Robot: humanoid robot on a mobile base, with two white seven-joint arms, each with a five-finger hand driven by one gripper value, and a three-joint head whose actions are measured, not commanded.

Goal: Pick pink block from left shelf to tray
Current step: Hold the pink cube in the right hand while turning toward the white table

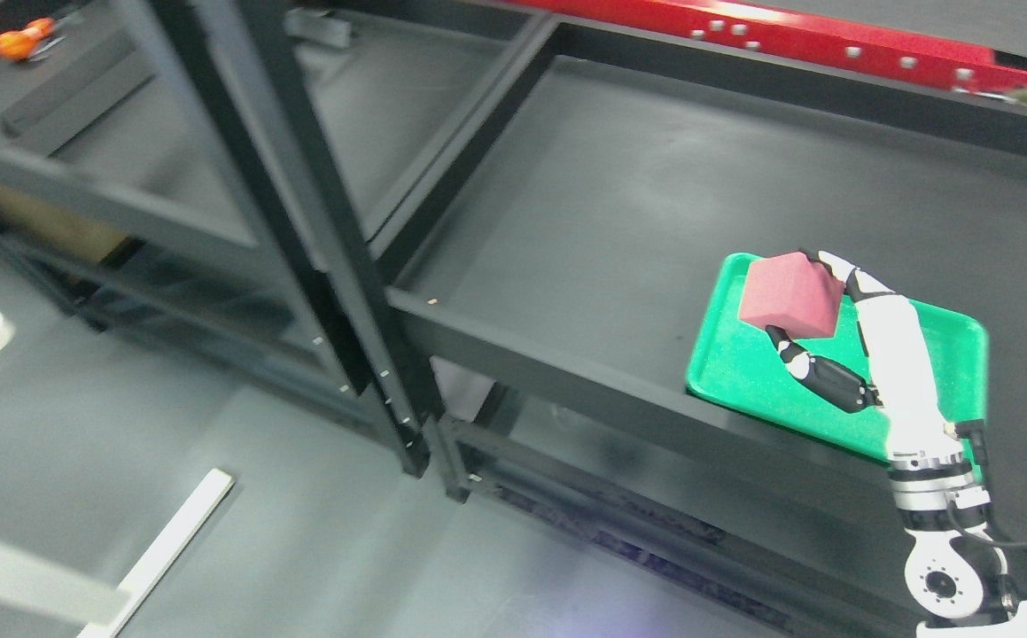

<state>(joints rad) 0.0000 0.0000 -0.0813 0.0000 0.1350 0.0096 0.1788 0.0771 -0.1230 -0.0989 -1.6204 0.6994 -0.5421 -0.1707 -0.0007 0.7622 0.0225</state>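
Note:
My right hand [810, 315] comes up from the lower right and is shut on the pink block [788, 295]. Its thumb is under the block and its fingers wrap the top right corner. The block hangs just above the left part of the green tray [956, 354], which lies on the right shelf near the front edge. I cannot tell whether the block touches the tray. The left arm is out of sight.
Black metal shelf uprights [336, 257] divide the left shelf [123, 151] from the right shelf [619, 204]. An orange object [21, 40] lies at the far back left. A red beam [797, 35] runs along the top. A white strip [167, 549] lies on the grey floor.

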